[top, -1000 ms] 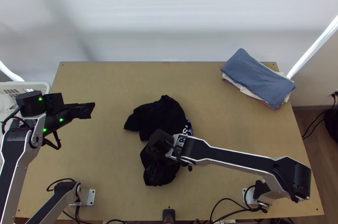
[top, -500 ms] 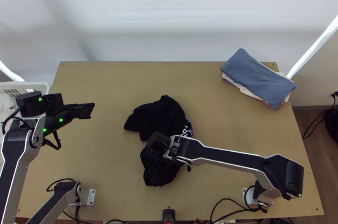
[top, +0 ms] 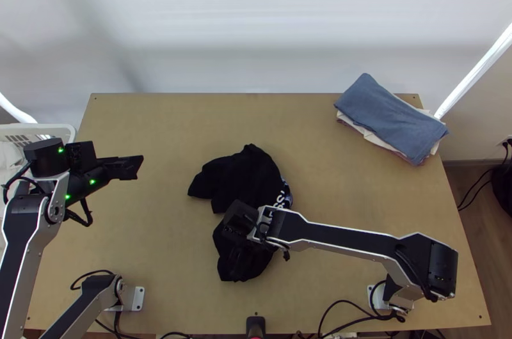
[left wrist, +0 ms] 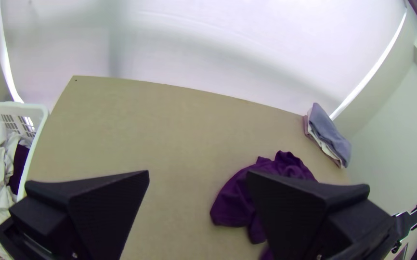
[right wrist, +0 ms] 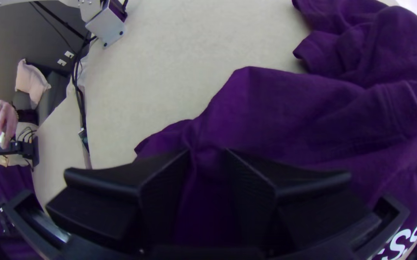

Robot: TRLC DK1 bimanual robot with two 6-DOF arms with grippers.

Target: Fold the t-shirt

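A: Left wrist view?
B: Left pincer (left wrist: pixel 198 172) wide open, empty; t-shirt (left wrist: pixel 235 204) bunched, well apart.
A: Right wrist?
B: Right pincer (right wrist: pixel 207 151) slightly open, fold between, grip unclear (likely soft, light).
A: Top?
B: T-shirt under right pincer; I'd pinch its nearest edge.

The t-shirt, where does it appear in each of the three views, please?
Top view: the t-shirt lies bunched mid-picture, partly under the right arm.
Left wrist view: t-shirt partly hidden by the left gripper's finger nearer the folded stack.
Right wrist view: t-shirt between and beyond the right gripper's fingers.
Shared landmark: the light wooden tabletop.
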